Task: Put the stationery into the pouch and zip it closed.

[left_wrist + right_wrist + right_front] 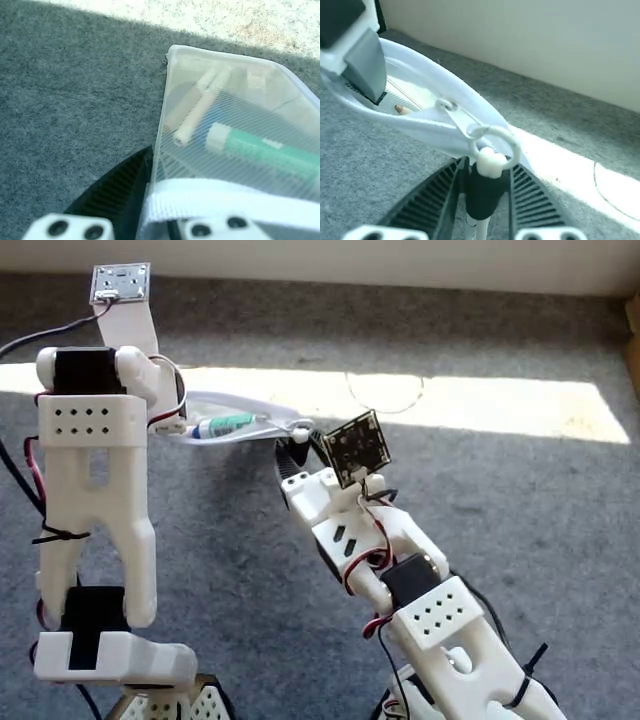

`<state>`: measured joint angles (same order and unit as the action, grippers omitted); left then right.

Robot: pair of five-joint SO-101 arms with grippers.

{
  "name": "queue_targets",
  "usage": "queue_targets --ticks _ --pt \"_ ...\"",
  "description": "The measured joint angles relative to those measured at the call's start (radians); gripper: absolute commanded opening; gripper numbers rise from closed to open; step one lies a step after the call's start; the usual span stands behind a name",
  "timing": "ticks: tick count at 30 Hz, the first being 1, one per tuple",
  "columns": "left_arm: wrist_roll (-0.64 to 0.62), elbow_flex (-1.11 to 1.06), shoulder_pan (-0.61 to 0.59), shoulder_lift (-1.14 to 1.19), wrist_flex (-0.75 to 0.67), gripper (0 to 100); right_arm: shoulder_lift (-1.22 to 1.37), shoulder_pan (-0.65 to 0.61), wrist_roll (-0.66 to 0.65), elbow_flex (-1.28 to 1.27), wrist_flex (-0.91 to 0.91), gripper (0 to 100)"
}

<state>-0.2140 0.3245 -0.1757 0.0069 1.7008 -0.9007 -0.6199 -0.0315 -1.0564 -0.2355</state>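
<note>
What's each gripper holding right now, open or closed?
Left gripper: shut on the pouch.
Right gripper: shut on the zipper pull.

The pouch (240, 150) is translucent, finely ribbed plastic, edged with a white woven cloth band (225, 197). Its zip pull (465, 122) is smooth, white plastic. The grey carpet (65, 100) looks rough and matt. The right gripper (487, 167) has black ribbed plastic pads (432, 200).

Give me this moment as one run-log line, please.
stage: zipping | left gripper: shut on pouch | right gripper: shut on zipper pull | inside: white pen, green stick | mouth: partly open
</note>
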Motion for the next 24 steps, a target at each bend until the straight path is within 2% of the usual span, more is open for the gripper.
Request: queue_targets --ticks 6,11,24 --pt "0.000 0.000 -0.002 0.000 0.000 1 -0.023 0.002 0.000 0.000 0.000 5.0" --pt "0.000 0.000 -0.002 0.000 0.000 1 -0.112 0.000 0.000 0.000 -0.031 15.4" --pt "0.000 0.000 -0.002 0.000 -0.003 1 -0.132 -0.017 0.000 0.000 -0.048 15.2"
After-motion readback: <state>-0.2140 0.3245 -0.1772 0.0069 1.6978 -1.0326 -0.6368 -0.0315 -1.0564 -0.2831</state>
